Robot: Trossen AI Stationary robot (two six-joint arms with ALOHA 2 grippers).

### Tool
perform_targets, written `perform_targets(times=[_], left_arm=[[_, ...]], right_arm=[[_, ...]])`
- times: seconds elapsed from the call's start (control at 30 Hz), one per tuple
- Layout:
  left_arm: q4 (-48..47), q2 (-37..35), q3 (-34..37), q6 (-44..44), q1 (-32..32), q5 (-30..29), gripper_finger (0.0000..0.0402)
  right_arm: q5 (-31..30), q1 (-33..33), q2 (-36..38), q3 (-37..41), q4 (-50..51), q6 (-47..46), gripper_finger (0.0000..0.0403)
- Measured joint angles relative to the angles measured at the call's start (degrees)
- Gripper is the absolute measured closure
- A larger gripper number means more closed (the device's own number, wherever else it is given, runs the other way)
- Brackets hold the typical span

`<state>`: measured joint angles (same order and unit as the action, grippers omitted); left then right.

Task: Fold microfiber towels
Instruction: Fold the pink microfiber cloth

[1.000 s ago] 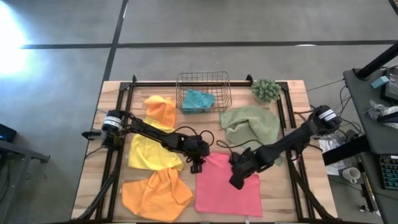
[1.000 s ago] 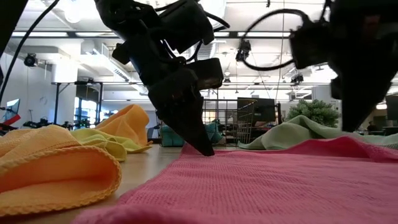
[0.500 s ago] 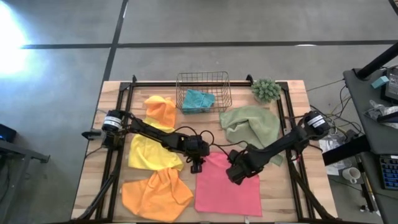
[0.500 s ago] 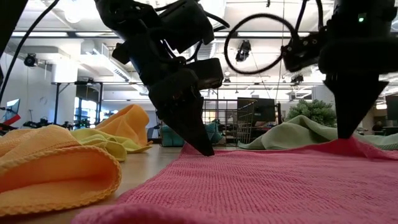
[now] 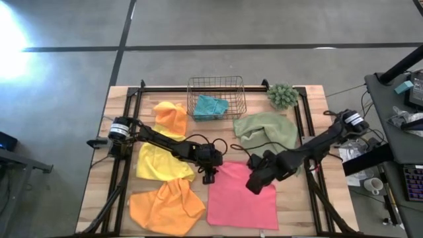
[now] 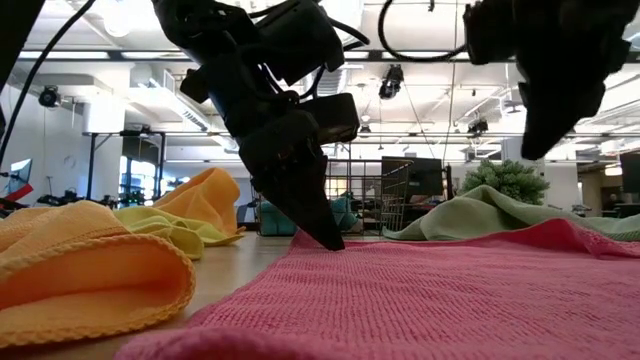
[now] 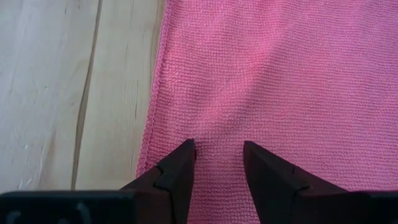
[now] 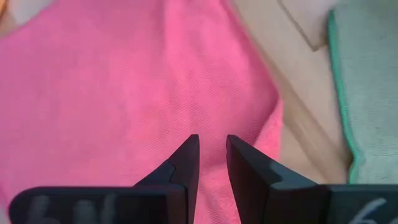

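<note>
- The left end effector (image 5: 209, 177) sits with its tips down on the far left corner of the pink towel (image 5: 242, 197). The left wrist view shows its two dark fingers (image 7: 177, 171) parted by a narrow gap, the cloth lying flat between them, not pinched.
- In the low view the left end effector (image 6: 322, 235) touches the pink towel (image 6: 420, 300) at its far edge.
- The right end effector (image 5: 255, 185) hangs above the pink towel near its far right corner. In the low view it (image 6: 535, 140) is clear of the cloth, and the right wrist view shows its fingers (image 8: 185, 163) close together with only a slim gap and nothing between them.
- The pink towel lies spread flat at the near middle of the tabletop (image 5: 99, 158).
- An orange towel (image 5: 165, 207) lies crumpled just left of the pink one, near the front edge.
- A yellow towel (image 5: 158, 162) lies behind it, partly under the left arm.
- A second orange towel (image 5: 170, 117) is bunched farther back, just left of the wire basket (image 5: 215, 86).
- A teal towel (image 5: 210, 106) sits inside the wire basket.
- An olive green towel (image 5: 266, 132) lies rumpled at the right, behind the right arm, near a small green plant (image 5: 283, 95).
</note>
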<state>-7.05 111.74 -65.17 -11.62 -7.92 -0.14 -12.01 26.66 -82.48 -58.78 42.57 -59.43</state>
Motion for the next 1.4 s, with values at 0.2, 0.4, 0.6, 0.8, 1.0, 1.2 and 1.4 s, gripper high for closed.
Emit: perform_targets(times=[0.2,0.4,0.6,0.8,1.0,1.2,1.4], left_arm=[[0.0,0.0,0.0,0.0,0.0,-0.1,0.0276],[0.0,0.0,0.1,0.0,0.0,-0.2,0.0276],[0.0,0.0,0.1,0.0,0.0,-0.3,0.0276],[0.0,0.0,0.1,0.0,0.0,-0.3,0.0276],[0.3,-0.1,0.4,0.0,0.0,-0.4,0.0276],[0.4,-0.1,0.7,0.0,0.0,-0.4,0.0276],[-6.1,-2.2,0.2,1.5,0.0,-0.5,0.0276]], right_arm=[[4.2,-1.2,-1.9,2.8,-2.5,0.7,0.0330],[6.5,-1.2,-5.0,2.8,-3.4,0.5,0.0330],[8.9,-2.1,-9.1,2.9,-3.9,0.5,0.0330],[9.0,-1.9,-9.4,2.6,0.2,-2.3,0.0330],[7.4,-2.3,-8.3,2.0,9.9,-2.7,0.0330],[4.4,-3.1,-7.6,2.1,16.6,-3.2,0.0330],[4.8,-1.2,-3.2,1.5,15.9,-2.5,0.0330]])
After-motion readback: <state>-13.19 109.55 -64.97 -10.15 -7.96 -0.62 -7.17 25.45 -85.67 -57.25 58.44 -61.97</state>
